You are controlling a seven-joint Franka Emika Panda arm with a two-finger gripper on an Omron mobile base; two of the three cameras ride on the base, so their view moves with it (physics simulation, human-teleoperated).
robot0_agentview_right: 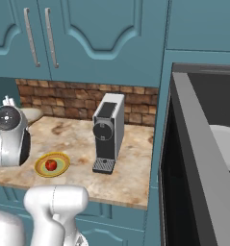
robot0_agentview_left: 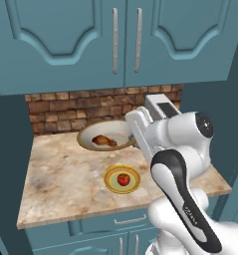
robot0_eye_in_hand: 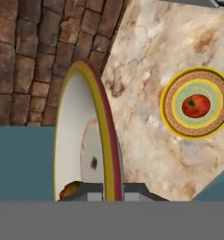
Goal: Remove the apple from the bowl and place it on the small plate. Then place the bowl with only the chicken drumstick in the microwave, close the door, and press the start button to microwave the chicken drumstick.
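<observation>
My gripper (robot0_eye_in_hand: 112, 191) is shut on the olive-gold rim of the bowl (robot0_eye_in_hand: 71, 140), which the hand view shows edge-on between the two dark fingertips. In the left base view the bowl (robot0_agentview_left: 103, 132) sits close to the brick wall, tilted toward the camera. The chicken drumstick (robot0_agentview_left: 104, 141) lies inside it, and a brown bit of the drumstick (robot0_eye_in_hand: 70, 190) peeks out low in the hand view. The apple (robot0_agentview_left: 123, 179) rests on the small plate (robot0_agentview_left: 109, 183) nearer the counter's front. The microwave (robot0_agentview_right: 217, 96) is at the right, its door (robot0_agentview_right: 191, 158) swung open.
A grey coffee machine (robot0_agentview_right: 107, 132) stands on the marble counter (robot0_agentview_left: 60, 184) between the plate and the microwave. A flat white disc (robot0_agentview_right: 227, 139) lies inside the cavity. Teal wall cabinets (robot0_agentview_left: 115, 40) hang low overhead, and the brick wall (robot0_agentview_left: 65, 109) closes the back.
</observation>
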